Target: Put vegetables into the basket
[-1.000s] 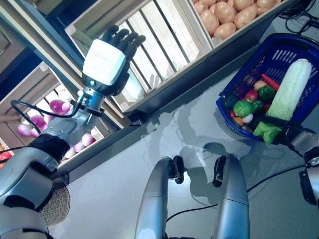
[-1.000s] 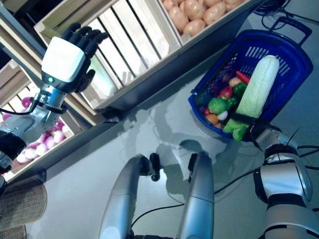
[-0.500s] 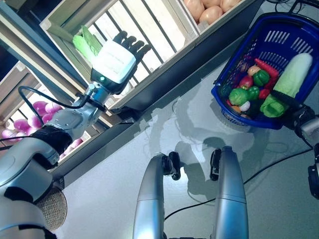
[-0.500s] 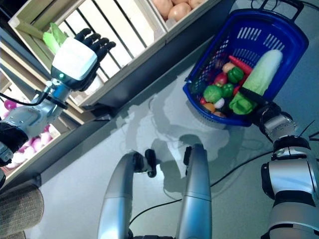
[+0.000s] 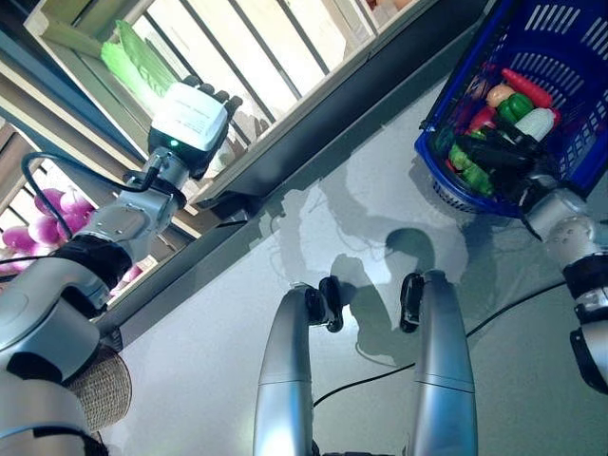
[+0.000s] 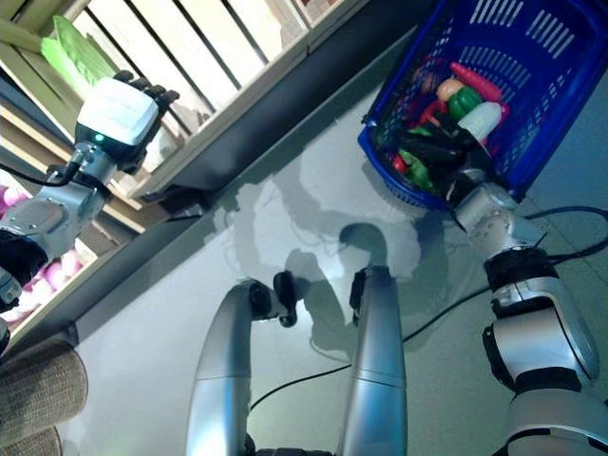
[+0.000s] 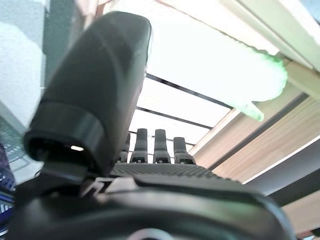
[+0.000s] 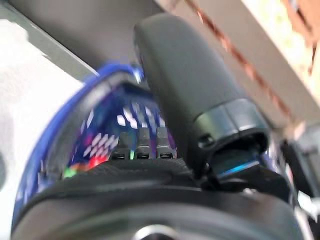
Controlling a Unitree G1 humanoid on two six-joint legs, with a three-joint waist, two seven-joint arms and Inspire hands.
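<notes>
My left hand (image 5: 190,114) is raised at the stand's wooden crate (image 5: 275,47), fingers straight, just below a pale green leafy vegetable (image 5: 131,65). It touches nothing; that vegetable also shows past the fingers in the left wrist view (image 7: 250,80). The blue basket (image 5: 589,142) stands on the floor at the right. It holds a pale cabbage (image 5: 538,122), a red chili (image 5: 525,85), a green pepper (image 5: 513,106) and other vegetables. My right hand (image 5: 494,154) reaches over the basket's near rim, fingers straight and empty above the vegetables. The basket's rim shows in the right wrist view (image 8: 95,95).
The stand's dark base ledge (image 5: 313,142) runs diagonally across the floor between the crates and the basket. Grey floor (image 5: 285,247) lies open in front of the ledge.
The camera has shifted. My left hand has moved closer to the green leafy vegetable in the crate. My right hand has moved in over the basket, and the cabbage lies deeper among the vegetables.
</notes>
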